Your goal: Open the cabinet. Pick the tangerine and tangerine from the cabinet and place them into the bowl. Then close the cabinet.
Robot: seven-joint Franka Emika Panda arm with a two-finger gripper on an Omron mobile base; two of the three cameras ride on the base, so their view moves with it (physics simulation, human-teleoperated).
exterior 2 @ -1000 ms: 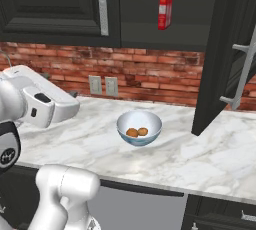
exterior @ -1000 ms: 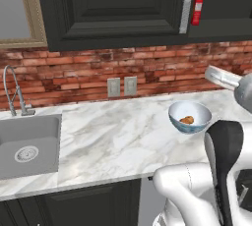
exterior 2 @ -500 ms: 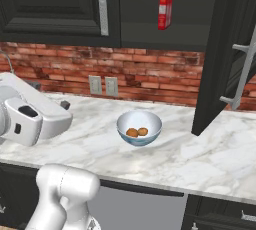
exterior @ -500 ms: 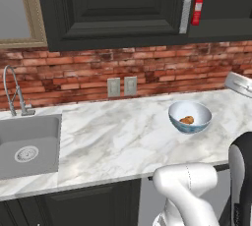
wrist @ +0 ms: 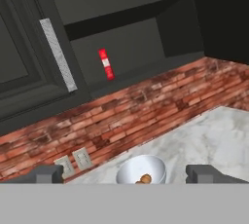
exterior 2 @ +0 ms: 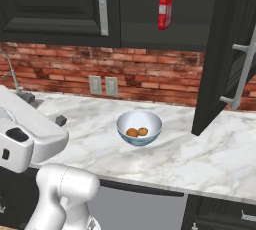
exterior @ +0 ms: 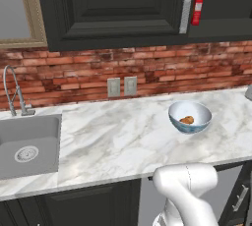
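The black cabinet (exterior 2: pixel 50 4) hangs above the counter, its right door (exterior 2: pixel 220 49) swung open. Its left door (exterior: pixel 118 9) is shut. Below on the marble counter stands the bowl (exterior 2: pixel 139 128), white inside, with two tangerines (exterior 2: pixel 132 132) lying side by side in it. One tangerine (exterior: pixel 187 120) shows in the bowl (exterior: pixel 189 117) from the left. My gripper (wrist: pixel 125 174) is open and holds nothing, well back from the bowl (wrist: pixel 141 168), facing it and the open cabinet shelves (wrist: pixel 126 38). The arm's white wrist (exterior 2: pixel 25 134) sits low at the left.
A tall red carton (exterior 2: pixel 165 10) stands on the cabinet's bottom shelf. The open door's silver bar handle (exterior 2: pixel 245 69) juts out at the right. A sink (exterior: pixel 29 144) with a faucet (exterior: pixel 12 92) lies at the left. Two wall outlets (exterior: pixel 122 86) sit on the brick backsplash.
The arm has drawn back and down, away from the bowl, leaving the left base view. The gripper stays open. Bowl and tangerines have not moved.
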